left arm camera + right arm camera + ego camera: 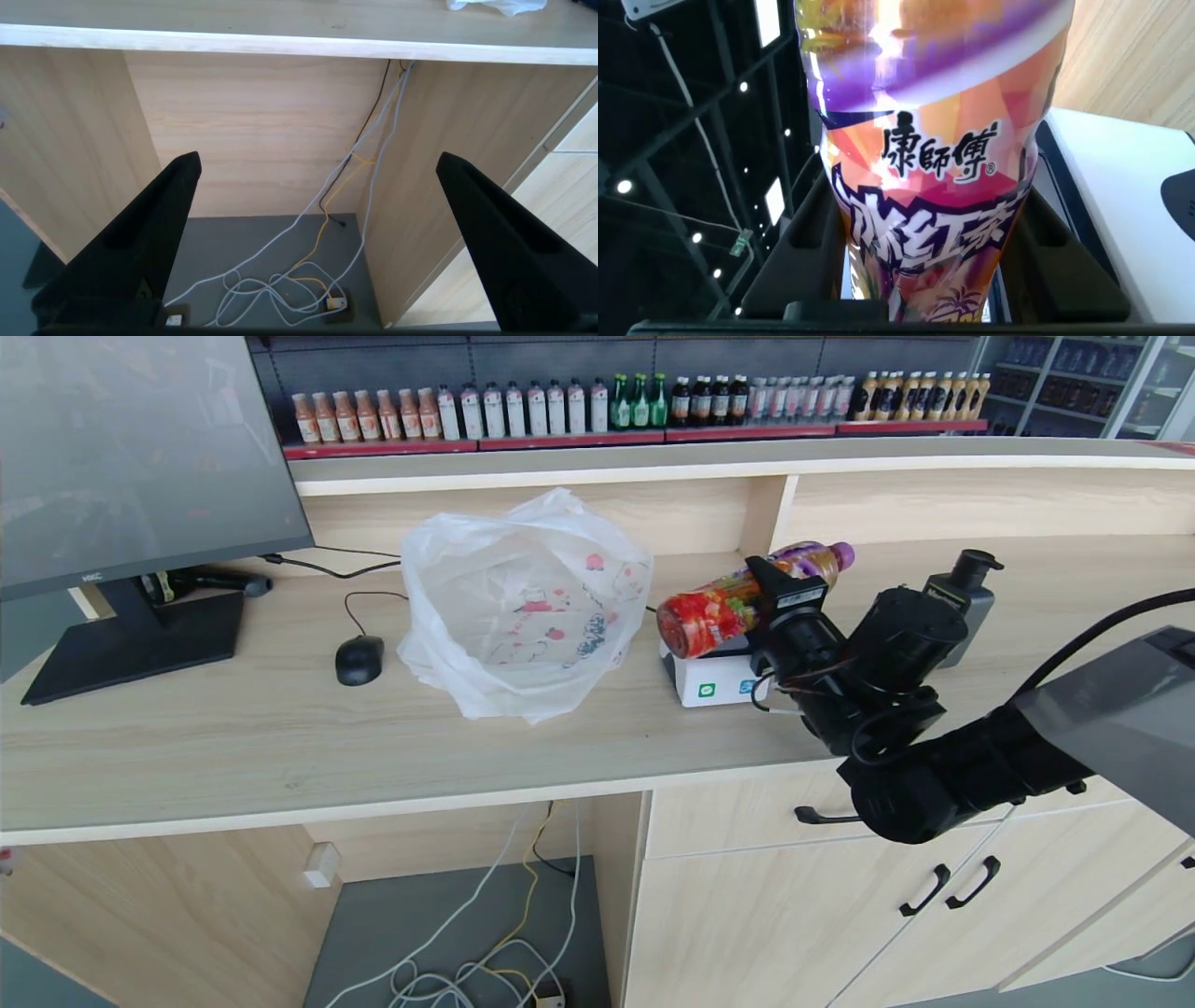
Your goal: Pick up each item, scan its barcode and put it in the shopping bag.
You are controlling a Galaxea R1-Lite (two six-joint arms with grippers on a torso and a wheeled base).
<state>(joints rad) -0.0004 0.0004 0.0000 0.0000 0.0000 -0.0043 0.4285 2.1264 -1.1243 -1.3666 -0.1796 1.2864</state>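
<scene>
One drink bottle [707, 612], tipped sideways, pinched in right gripper [773, 583], just above one white scanner box [707, 679]. One shopping bag [523, 607] on counter [233, 737], mouth open, beside box. One grey pump bottle [966, 602] near right arm. Left gripper [318, 247] in front of countertop, fingers spread, nothing between.

Shopping bag [527, 607]: one, mid bench [233, 747]. Drink bottle [709, 616]: one. Grey pump bottle [966, 602]: one, far right. White scanner box [705, 683]: one. Mouse [359, 660]: one. Monitor [140, 448]: one, left. Tools: two, left tool [318, 233] and right tool [924, 252]. Shelf bottles [635, 403], far: one long row, too many for sure count.
</scene>
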